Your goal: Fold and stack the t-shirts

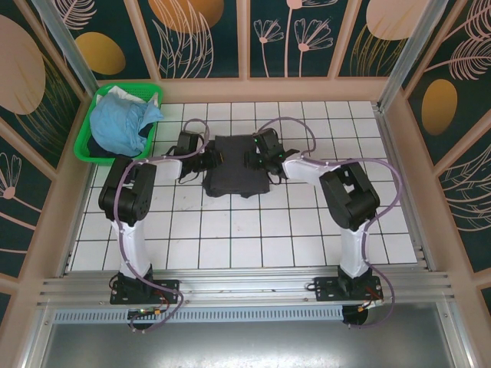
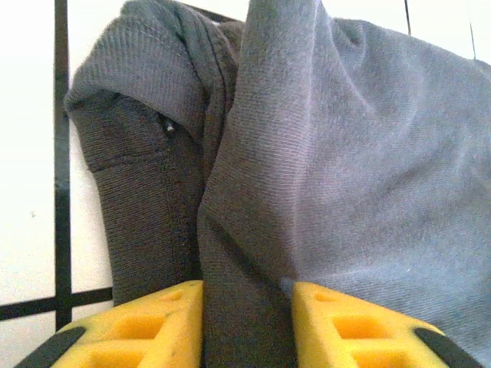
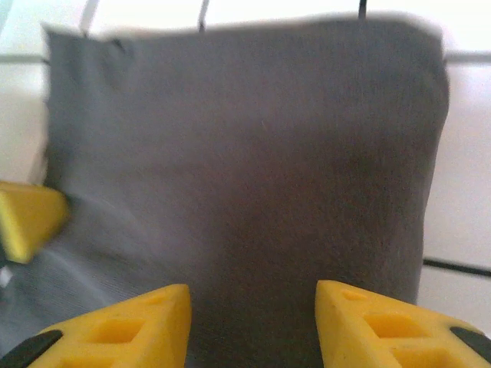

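Note:
The dark charcoal-grey t-shirt (image 1: pixel 238 170) lies folded into a thick rectangle at the middle of the table. My left gripper (image 1: pixel 211 159) is at its left edge. In the left wrist view a raised fold of the grey t-shirt (image 2: pixel 322 153) runs between the yellow fingers (image 2: pixel 165 318), and the left gripper (image 2: pixel 247 295) is part open around it. My right gripper (image 1: pixel 252 159) hovers over the shirt's top right part. The right gripper (image 3: pixel 253 299) stands open above the flat grey t-shirt (image 3: pixel 253 153). The light blue t-shirt (image 1: pixel 123 123) lies crumpled in the basket.
A green plastic basket (image 1: pixel 88 146) sits at the far left corner of the white tiled table (image 1: pixel 253 230). Patterned walls enclose the table on three sides. One yellow finger of the left gripper (image 3: pixel 23 218) shows at the left edge of the right wrist view.

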